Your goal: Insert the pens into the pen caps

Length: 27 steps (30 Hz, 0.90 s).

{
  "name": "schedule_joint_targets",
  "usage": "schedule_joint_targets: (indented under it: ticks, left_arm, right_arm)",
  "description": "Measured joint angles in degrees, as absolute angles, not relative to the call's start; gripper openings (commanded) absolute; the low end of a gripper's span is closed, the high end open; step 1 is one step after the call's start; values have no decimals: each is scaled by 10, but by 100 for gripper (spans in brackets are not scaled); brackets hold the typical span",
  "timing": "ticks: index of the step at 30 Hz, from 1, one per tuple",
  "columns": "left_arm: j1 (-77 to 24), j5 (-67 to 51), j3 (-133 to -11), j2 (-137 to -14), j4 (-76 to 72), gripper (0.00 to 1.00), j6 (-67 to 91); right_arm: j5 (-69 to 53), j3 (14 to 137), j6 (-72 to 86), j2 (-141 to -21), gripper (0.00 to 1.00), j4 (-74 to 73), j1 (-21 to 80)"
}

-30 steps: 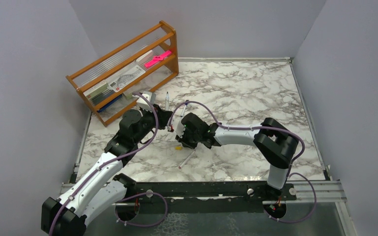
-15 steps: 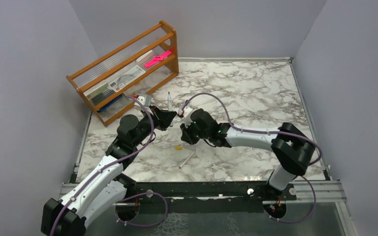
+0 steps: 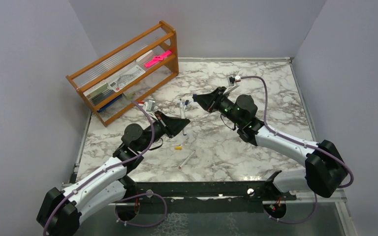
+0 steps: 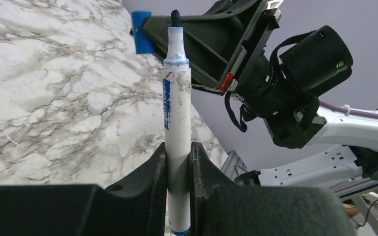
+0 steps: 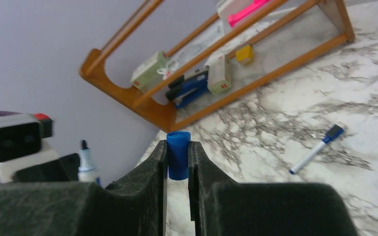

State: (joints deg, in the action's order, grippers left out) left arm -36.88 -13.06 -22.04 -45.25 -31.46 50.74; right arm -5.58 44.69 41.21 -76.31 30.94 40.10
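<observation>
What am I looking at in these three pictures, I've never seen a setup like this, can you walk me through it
These are two robot arms bolted to the near edge of a marble-patterned table, each ending in a two-finger gripper.

The wide picture comes from a fixed camera above and behind the arms. The other two come from small cameras on the wrists, so each shows its own fingers at the bottom.

The left gripper is shut on a white pen with a dark uncovered tip, pointing up in its wrist view. The right gripper is shut on a small blue cap. The two arms face each other above the table, apart.

On the table lie a capped blue pen, another pen and a small yellow cap. At the back left stands a wooden rack holding stationery, including something bright pink.
</observation>
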Motion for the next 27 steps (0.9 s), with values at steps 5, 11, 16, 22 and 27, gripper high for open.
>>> schedule_joint_targets:
  ticks: [5,11,16,22,27]
  left_arm:
    - [-387,-121,-220,-495,-352,0,544]
    - [-400,-109,-221,-510,-372,0,561]
    - [-406,-109,-233,-522,-382,0,558]
    - [-413,-111,-240,-536,-387,0,553]
    - [-416,-111,-240,-543,-386,0,550]
  right_arm:
    - [-67,442,474,-763,2,395,396]
    - [-78,432,513,-771,2,484,395]
    - [-101,433,523,-796,2,515,395]
    - [-121,433,529,-819,2,526,395]
    - [-130,436,532,-824,2,535,395]
